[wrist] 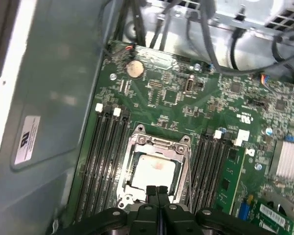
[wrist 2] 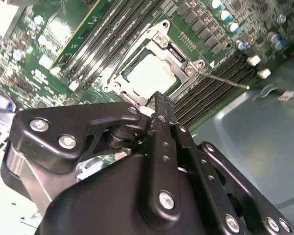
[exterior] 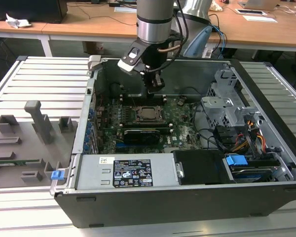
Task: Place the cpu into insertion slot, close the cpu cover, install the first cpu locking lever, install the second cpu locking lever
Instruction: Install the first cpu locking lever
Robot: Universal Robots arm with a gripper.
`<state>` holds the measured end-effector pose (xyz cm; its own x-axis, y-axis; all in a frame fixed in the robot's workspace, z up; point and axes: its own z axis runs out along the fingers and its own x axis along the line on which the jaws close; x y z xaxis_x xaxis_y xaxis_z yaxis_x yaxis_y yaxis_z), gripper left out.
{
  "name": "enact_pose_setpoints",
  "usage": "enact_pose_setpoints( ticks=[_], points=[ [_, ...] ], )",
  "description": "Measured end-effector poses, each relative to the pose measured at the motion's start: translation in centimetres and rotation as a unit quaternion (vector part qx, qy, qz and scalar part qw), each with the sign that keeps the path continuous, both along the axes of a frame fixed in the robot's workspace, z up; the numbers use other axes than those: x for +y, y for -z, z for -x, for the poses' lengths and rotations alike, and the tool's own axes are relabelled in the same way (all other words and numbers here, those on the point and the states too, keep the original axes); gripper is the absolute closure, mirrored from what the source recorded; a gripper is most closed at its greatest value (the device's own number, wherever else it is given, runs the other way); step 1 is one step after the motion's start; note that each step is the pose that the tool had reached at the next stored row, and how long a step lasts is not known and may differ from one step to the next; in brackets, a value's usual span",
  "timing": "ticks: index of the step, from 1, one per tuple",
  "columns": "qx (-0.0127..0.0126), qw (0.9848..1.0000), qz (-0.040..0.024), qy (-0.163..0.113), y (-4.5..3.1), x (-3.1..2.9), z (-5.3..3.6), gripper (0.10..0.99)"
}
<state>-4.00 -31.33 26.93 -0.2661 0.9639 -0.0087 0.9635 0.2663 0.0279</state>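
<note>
The cpu point(wrist: 152, 169) lies flat in the insertion slot point(exterior: 149, 114) on the green motherboard point(wrist: 176, 98), its pale metal top showing. The cpu cover point(wrist: 159, 143) is down over it, framing the chip point(wrist 2: 149, 76). One thin wire locking lever point(wrist 2: 225, 81) sticks out sideways from a corner of the cover, over the memory slots. My gripper point(wrist: 157, 192) hangs just above the socket's edge, shut with its black fingers point(wrist 2: 159, 105) pressed together and nothing between them. In the exterior view the gripper point(exterior: 155, 90) sits just behind the socket.
The open computer case point(exterior: 89, 148) surrounds the board. Black memory slots point(wrist: 105, 147) flank the socket. A drive cage point(exterior: 227, 103) with cables point(exterior: 251, 138) stands at the exterior view's right, a power supply point(exterior: 130, 170) in front. Grey fixtures point(exterior: 37, 121) lie outside.
</note>
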Motion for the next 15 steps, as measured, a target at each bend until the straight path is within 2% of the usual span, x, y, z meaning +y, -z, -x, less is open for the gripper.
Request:
enact_pose_setpoints(
  ticks=[1,2,6,10,11,15],
  points=[
    [0.0,0.9999,-0.0001,-0.017,0.01,0.0,0.0,0.976],
    [0.0,0.999,0.0,-0.044,0.01,0.0,0.0,0.976],
    [0.0,0.9964,0.0,-0.084,0.02,0.0,0.0,0.976],
    [0.0,0.9949,0.0,-0.101,0.02,0.0,0.0,0.976],
    [0.0,0.9933,0.0,-0.115,0.02,0.0,0.0,0.976],
    [0.0,0.9918,0.0,-0.128,0.02,0.0,0.0,0.976]
  ],
)
